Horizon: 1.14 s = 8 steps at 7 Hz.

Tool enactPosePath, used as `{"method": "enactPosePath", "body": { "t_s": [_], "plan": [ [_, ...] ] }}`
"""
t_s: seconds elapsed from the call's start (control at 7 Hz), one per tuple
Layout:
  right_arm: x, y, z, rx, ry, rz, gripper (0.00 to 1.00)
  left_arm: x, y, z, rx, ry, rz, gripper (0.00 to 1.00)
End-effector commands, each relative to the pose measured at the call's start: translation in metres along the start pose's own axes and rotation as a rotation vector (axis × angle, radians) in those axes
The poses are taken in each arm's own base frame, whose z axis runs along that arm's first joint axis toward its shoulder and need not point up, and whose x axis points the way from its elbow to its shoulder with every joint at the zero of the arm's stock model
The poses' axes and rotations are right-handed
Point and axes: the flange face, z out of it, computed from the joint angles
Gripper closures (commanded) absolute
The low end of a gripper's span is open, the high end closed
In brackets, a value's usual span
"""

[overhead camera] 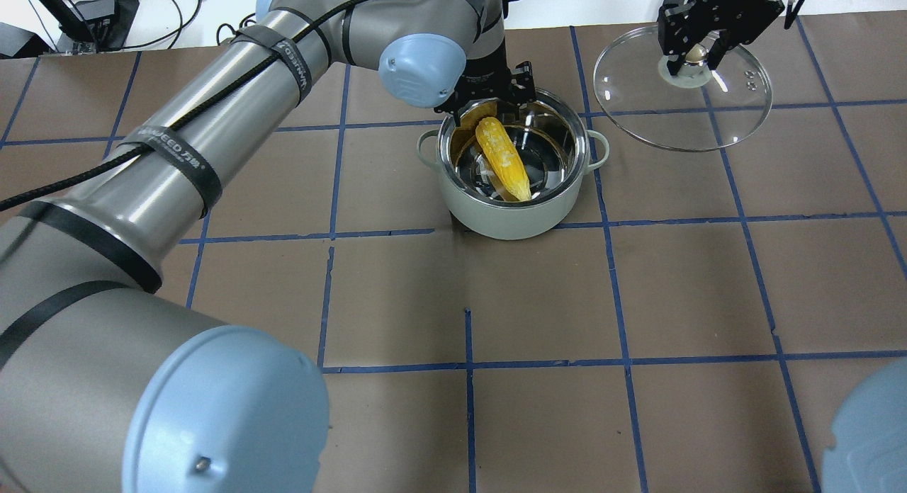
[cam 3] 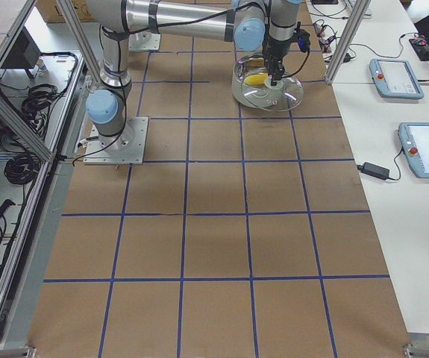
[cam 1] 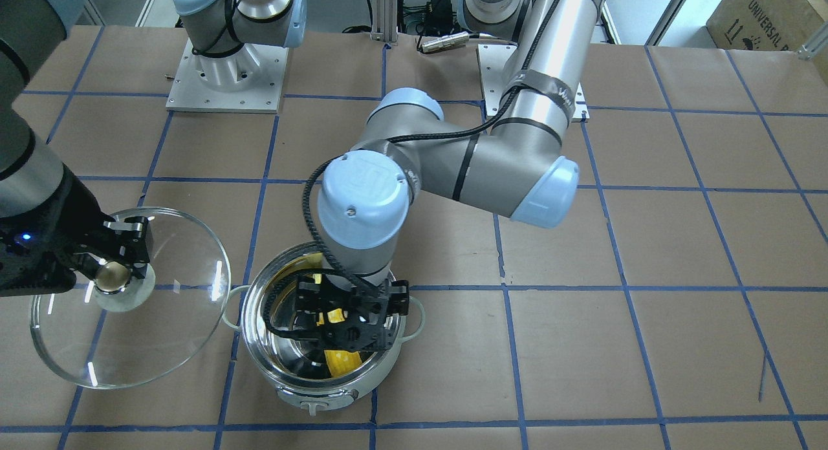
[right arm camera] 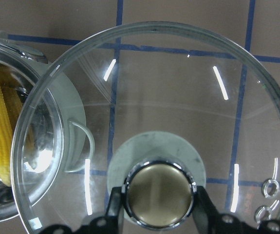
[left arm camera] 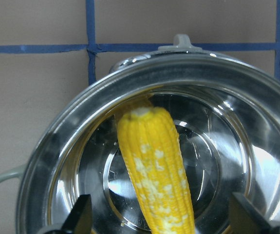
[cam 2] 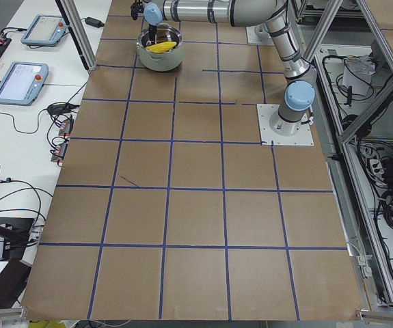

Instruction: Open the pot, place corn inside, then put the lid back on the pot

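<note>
One cam sits behind my shoulders, looking forward and down on the brown paper-covered table. Another faces me from across it, steeply down. Two more look along the table from its ends, far off. Wrist cams point straight down, super close: both catch the round pale grey-white pot with shiny steel inside, same as every wide view.

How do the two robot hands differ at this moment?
The left gripper hangs over the pot, jaws open and empty, the corn lying inside; the right gripper, beside the pot, has jaws shut on the knob of the lid. Both point downward.
</note>
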Motion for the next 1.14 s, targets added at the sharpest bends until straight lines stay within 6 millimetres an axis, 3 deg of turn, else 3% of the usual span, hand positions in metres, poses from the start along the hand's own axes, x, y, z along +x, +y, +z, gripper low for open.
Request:
{"method": "enactPosePath", "body": {
  "t_s": [0.0, 0.29, 0.43, 0.71, 0.86, 1.0],
  "plan": [
    [-0.09, -0.01, 0.035, 0.067, 0.007, 0.039, 0.91, -0.103, 0.003, -0.073, -0.063, -0.023, 0.007, 0.0],
    [-0.147, -0.009, 0.045, 0.094, 0.003, 0.04, 0.91, -0.199, 0.041, -0.124, -0.078, -0.08, 0.003, 0.0],
    [-0.16, -0.004, 0.047, 0.085, 0.014, 0.063, 0.91, -0.229, 0.081, -0.137, -0.087, -0.111, 0.045, 0.0],
    [-0.184, 0.004, 0.052, 0.069, 0.006, 0.034, 0.91, -0.263, 0.17, -0.162, -0.051, -0.107, -0.017, 0.0],
    [-0.191, 0.004, 0.057, 0.059, -0.006, 0.038, 0.91, -0.263, 0.194, -0.167, -0.057, -0.113, -0.022, 0.0],
    [-0.206, 0.008, 0.065, 0.048, -0.006, 0.022, 0.91, -0.271, 0.191, -0.166, -0.093, -0.178, -0.026, 0.0]
  ]
}}
